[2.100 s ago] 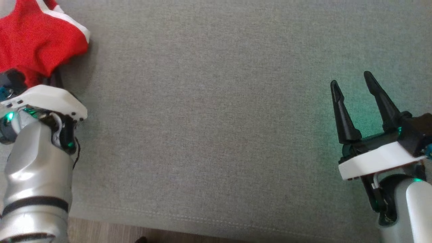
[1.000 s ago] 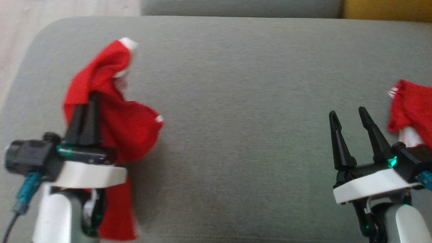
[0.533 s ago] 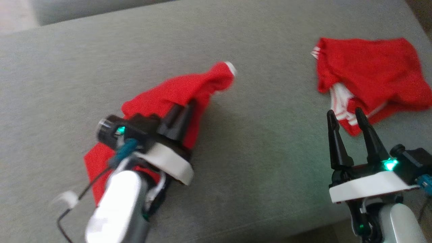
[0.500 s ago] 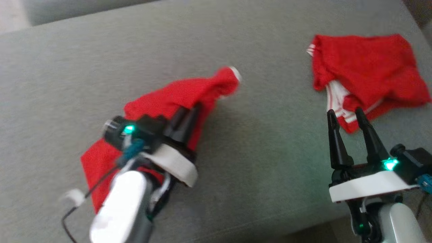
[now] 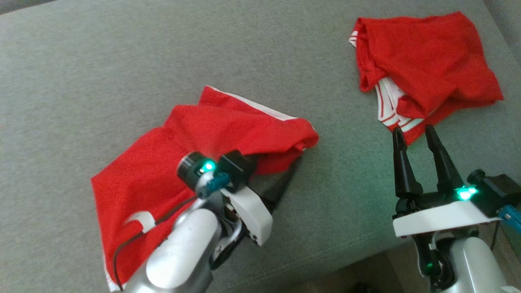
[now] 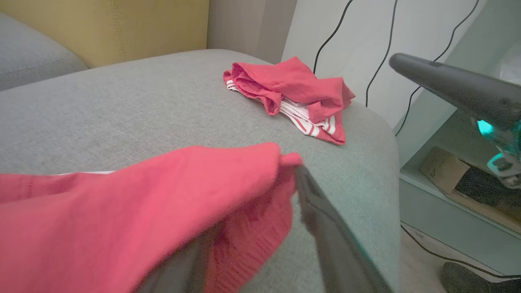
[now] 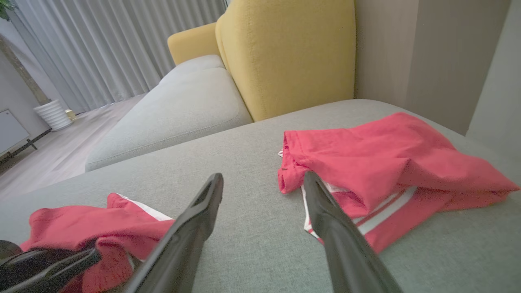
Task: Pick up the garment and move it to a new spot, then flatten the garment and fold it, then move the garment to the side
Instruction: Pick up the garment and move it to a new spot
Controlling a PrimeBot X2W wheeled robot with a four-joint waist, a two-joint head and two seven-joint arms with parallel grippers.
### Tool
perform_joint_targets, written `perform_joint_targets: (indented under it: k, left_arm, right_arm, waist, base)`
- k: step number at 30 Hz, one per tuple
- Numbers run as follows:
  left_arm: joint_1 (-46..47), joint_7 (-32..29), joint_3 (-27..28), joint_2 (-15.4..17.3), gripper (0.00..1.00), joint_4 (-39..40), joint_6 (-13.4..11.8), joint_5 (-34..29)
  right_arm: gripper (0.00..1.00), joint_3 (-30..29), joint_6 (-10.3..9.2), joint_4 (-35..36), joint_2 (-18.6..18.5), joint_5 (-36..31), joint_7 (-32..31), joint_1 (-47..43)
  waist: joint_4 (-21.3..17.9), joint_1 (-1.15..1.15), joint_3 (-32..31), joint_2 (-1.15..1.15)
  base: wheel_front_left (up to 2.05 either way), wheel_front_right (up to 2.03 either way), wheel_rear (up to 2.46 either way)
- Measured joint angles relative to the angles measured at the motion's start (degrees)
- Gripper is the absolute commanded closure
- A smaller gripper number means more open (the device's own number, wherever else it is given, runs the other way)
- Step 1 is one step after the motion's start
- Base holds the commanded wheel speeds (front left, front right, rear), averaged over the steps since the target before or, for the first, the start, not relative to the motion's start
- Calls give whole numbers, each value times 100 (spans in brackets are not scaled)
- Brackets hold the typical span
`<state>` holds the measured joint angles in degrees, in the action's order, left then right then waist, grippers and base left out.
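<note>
left gripper [image 5: 281, 185] letting go of the red garment [image 5: 195, 162]
right gripper [image 5: 419, 140] hung fingers apart near the second garment [image 5: 423, 69].

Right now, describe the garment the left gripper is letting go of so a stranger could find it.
On the grey sofa cushion lie two red garments. Take the spread garment at its middle, under the left gripper; the other red garment is bunched near the right edge, showing striped trim.

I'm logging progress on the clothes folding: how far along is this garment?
The garment lies mid-cushion, seemingly moved. The left gripper is letting go of its edge. It is rumpled, so flattening, folding and setting aside remain. The right gripper waits open near the other red garment.
</note>
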<state>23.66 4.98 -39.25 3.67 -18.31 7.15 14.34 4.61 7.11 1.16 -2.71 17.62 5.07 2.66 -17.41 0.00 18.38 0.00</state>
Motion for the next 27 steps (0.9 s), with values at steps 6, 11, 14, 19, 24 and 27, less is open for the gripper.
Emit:
perform_joint_targets:
  k: [6,11,14,19,24,27]
  left_arm:
    - [-246,325,-152,86,0,330,9,202]
    - [-750,575,177,252,0,755,-380,348]
    - [-909,737,544,377,0,1021,-728,360]
    - [-1037,903,1270,548,0,1293,-1291,359]
    - [-1447,927,1871,735,0,1313,-1581,447]
    - [-1702,931,2160,855,0,1306,-1634,498]
  right_arm:
    - [0,-40,0,-11,2,-135,-66,3]
    - [0,-145,0,91,2,-303,-243,-123]
    - [0,-208,0,188,3,-400,-372,-247]
    - [0,-307,0,334,3,-487,-530,-366]
    - [0,-338,0,404,3,-623,-694,-480]
    - [0,-345,0,431,3,-734,-744,-489]
  waist:
    - [346,0,-335,0]
    - [734,0,-644,0]
    - [987,0,-807,0]
    - [1391,0,-1048,0]
    - [1715,0,-1261,0]
    - [1843,0,-1380,0]
  base:
    - [0,0,0]
    - [0,0,0]
    - [0,0,0]
    - [0,0,0]
    - [0,0,0]
    - [0,0,0]
